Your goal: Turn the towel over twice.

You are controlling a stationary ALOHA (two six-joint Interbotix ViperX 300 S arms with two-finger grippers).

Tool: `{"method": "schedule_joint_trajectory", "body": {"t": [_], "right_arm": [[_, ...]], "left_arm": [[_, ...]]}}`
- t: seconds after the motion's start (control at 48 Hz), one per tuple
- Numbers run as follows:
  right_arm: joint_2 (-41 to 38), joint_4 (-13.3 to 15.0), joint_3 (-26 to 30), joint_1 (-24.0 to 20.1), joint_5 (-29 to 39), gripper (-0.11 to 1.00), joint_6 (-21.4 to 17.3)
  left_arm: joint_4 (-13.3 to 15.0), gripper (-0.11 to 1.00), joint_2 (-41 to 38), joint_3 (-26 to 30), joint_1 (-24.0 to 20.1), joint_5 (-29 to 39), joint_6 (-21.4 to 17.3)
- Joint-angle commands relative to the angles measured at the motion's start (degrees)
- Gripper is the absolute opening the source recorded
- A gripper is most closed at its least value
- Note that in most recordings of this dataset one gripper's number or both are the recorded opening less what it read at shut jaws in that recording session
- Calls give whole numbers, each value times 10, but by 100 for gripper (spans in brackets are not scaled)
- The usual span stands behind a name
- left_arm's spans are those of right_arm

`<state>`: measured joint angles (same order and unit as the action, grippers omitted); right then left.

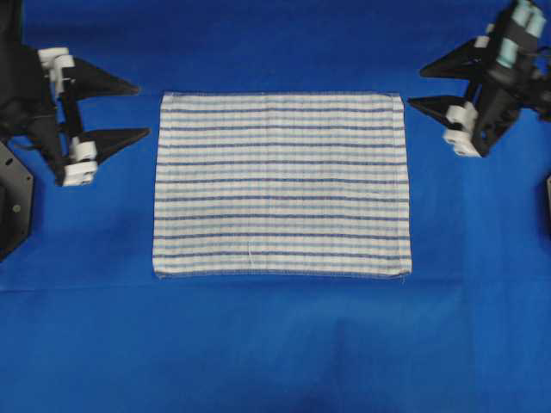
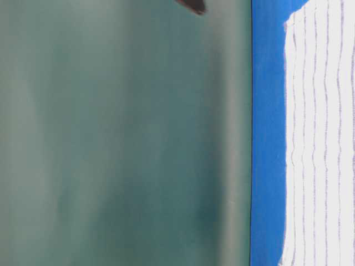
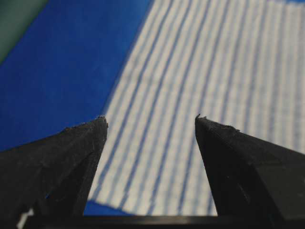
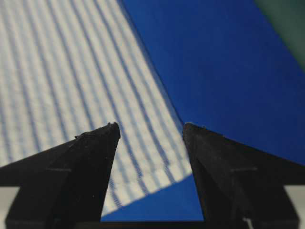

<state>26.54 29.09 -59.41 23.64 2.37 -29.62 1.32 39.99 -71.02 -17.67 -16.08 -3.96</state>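
The towel [image 1: 281, 184], white with dark and light blue stripes, lies flat and spread out in the middle of the blue table covering; its stripes also show in the table-level view [image 2: 321, 138]. My left gripper [image 1: 141, 109] hovers open just off the towel's upper left corner, nothing between its fingers. In the left wrist view the towel [image 3: 200, 81] lies beyond that open gripper [image 3: 151, 123]. My right gripper [image 1: 415, 86] stands open off the upper right corner, apart from the cloth. The right wrist view has the towel's corner [image 4: 71, 81] past the open gripper [image 4: 151, 127].
The blue table covering [image 1: 275, 344] runs wide in front of the towel and along both sides. A dark arm base [image 1: 13, 206] sits at the left edge. A grey-green wall [image 2: 122, 138] stands behind the table.
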Motion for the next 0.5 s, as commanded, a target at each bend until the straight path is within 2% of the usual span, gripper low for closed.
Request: {"method": "schedule_joint_trajectory", "body": {"t": [0.0, 0.208, 0.479], "right_arm": [[-47, 0, 20, 18, -17, 62, -1], [-150, 2, 37, 53, -62, 62, 1], [-242, 4, 54, 80, -102, 62, 9]], "left_arm": [[0, 70, -46, 9, -16, -29, 1], [0, 70, -170, 11, -53, -99, 1], [-1, 70, -305, 28, -86, -171, 1]]}}
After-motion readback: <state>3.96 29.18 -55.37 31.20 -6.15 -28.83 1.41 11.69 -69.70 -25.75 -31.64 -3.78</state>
